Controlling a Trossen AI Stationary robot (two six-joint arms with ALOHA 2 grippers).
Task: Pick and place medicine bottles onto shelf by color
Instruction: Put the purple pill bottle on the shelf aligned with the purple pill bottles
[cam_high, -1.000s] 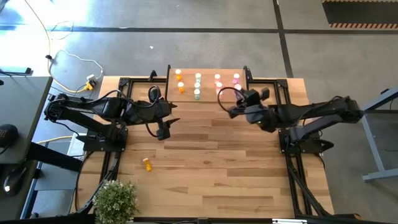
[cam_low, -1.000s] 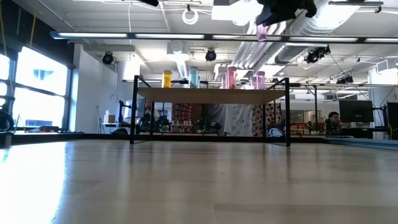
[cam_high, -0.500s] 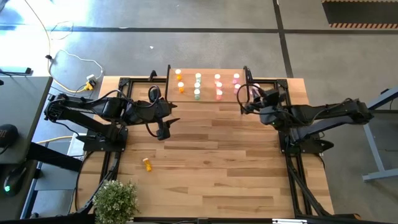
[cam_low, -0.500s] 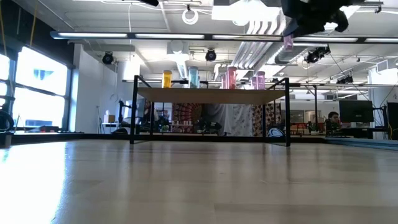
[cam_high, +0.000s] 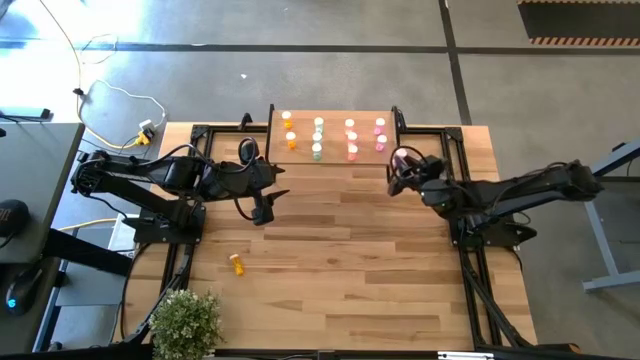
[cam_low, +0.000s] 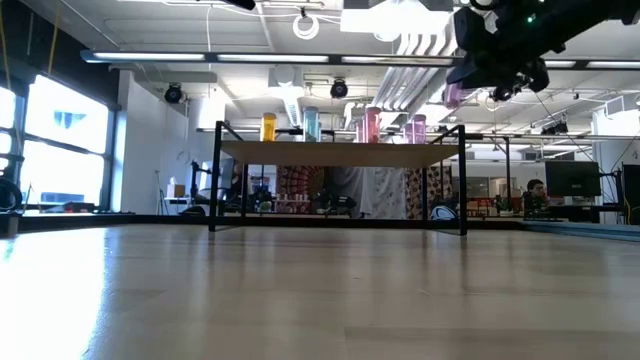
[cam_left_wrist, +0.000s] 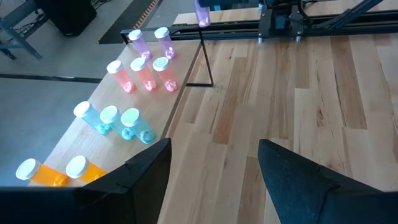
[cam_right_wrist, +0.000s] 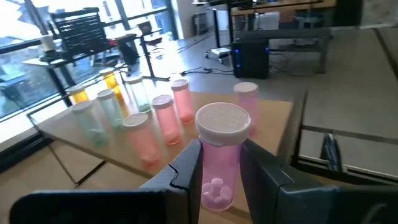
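High view: the right gripper (cam_high: 398, 166) is closed around a pink bottle (cam_right_wrist: 221, 155), right of centre, just beside the shelf (cam_high: 333, 117) edge. The left gripper (cam_high: 264, 205) is open above bare table (cam_high: 350, 270).

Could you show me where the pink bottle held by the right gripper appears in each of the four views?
High view: pink bottle in the right gripper, beside the shelf's right end.
Low view: at upper right, under the arm.
Left wrist view: hanging at the top edge, beyond the shelf's corner.
Right wrist view: centre, upright between the fingers.
Shared landmark: the shelf with its rows of bottles.
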